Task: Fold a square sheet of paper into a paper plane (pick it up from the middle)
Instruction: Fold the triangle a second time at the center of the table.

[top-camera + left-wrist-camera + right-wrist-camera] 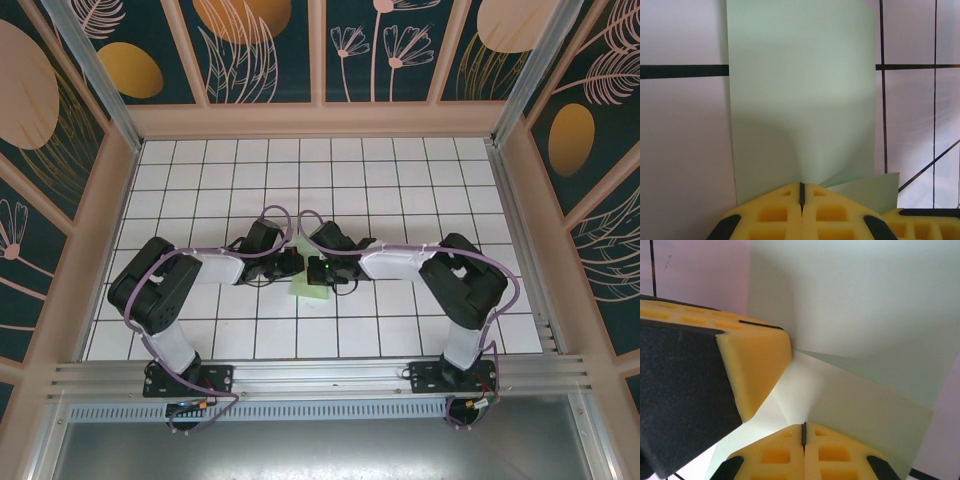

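- Yellow fingertips of the left gripper (801,192) sit at the bottom centre of the left wrist view. They are pressed together with only a thin dark seam between them, clamped on the middle of the sheet of paper (800,90).
- Over to the right wrist view: the right gripper (803,432), bottom centre, has its jaws together too, pinching a folded part of that same sheet.
- One big yellow-and-black finger of the left gripper fills the left side of that frame, just beside the right gripper, with paper between them.
- Count it up: two grippers, one sheet, and two arms, the left arm (160,290) and the right arm (465,285).
- Now the sheet itself: thin, plain, pale mint-green.
- Seen from the left wrist, it is a tall strip running from the pinch to the top edge, with straight long sides. A soft pucker rises into the fingertips, and a second flap peeks out at lower right.
- Seen from the right wrist, a sharp crease slants across it, one layer lying over another.
- From the top view, the sheet sits at the frame's centre, where the two grippers meet nose to nose over the white tiled table (400,180). Green shows just above and just below them.
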### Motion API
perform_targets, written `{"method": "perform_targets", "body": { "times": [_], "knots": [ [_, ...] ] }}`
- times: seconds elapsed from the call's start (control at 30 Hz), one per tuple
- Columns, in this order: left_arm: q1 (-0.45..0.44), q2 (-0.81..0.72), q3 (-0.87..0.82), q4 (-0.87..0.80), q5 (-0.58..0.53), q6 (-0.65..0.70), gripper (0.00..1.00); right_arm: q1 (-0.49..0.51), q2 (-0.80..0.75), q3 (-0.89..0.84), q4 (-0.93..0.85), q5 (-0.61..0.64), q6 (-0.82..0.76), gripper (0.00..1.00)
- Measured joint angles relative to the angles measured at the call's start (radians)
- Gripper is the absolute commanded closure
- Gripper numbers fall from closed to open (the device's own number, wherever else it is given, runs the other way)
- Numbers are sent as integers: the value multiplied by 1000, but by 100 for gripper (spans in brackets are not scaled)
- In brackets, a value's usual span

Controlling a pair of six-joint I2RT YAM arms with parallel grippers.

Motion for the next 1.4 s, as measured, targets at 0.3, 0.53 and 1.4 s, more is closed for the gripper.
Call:
{"method": "perform_targets", "body": {
  "times": [0.3,0.53,1.4],
  "knots": [
    [0,0,-1,3,-1,-5,100,13,14,11,-5,-3,-4,100],
    [0,0,-3,4,-3,-8,100,14,14,8,-24,-3,-10,100],
    [-5,-1,-20,34,-17,-24,100,14,-98,-127,-35,-28,-57,100]
  ]
}}
